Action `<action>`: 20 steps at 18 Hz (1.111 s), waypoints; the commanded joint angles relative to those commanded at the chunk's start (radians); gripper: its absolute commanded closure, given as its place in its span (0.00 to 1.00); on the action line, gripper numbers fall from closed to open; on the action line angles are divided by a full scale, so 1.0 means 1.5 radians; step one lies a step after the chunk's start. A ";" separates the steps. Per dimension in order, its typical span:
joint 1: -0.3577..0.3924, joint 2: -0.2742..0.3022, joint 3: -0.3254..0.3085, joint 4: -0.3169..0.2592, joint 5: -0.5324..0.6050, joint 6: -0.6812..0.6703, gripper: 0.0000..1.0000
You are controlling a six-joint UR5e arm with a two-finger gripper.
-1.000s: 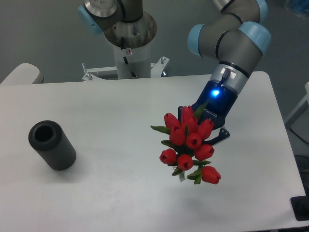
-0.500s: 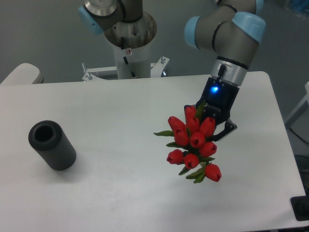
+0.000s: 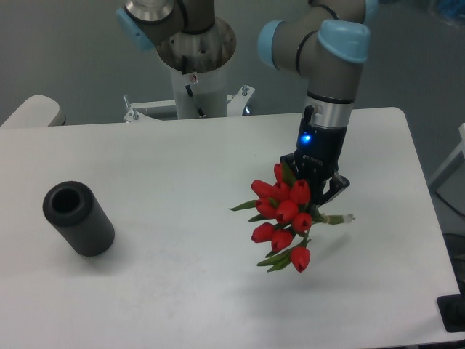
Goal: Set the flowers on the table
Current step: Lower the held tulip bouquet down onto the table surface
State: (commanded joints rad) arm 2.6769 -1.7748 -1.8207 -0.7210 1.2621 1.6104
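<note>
In the camera view, the gripper (image 3: 317, 190) is clenched on the flowers (image 3: 282, 218), whose red buds hang tilted above the right half of the table (image 3: 182, 167), well to the right of the dark grey cylinder (image 3: 78, 217) standing there.

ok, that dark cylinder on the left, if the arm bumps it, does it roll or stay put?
Probably stays put: the dark cylinder seems to stand on its end on the table, open mouth up. It looks squat and thick-walled, so a light nudge would more likely slide it than tip it. If it did go over, the round side would likely roll.
</note>
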 joint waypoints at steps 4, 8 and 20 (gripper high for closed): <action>-0.004 0.003 -0.043 -0.001 0.078 0.076 0.72; -0.028 0.007 -0.082 -0.002 0.176 0.130 0.72; -0.093 -0.053 -0.120 0.001 0.244 0.126 0.72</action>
State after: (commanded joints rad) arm 2.5373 -1.8545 -2.0003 -0.7195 1.6276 1.7994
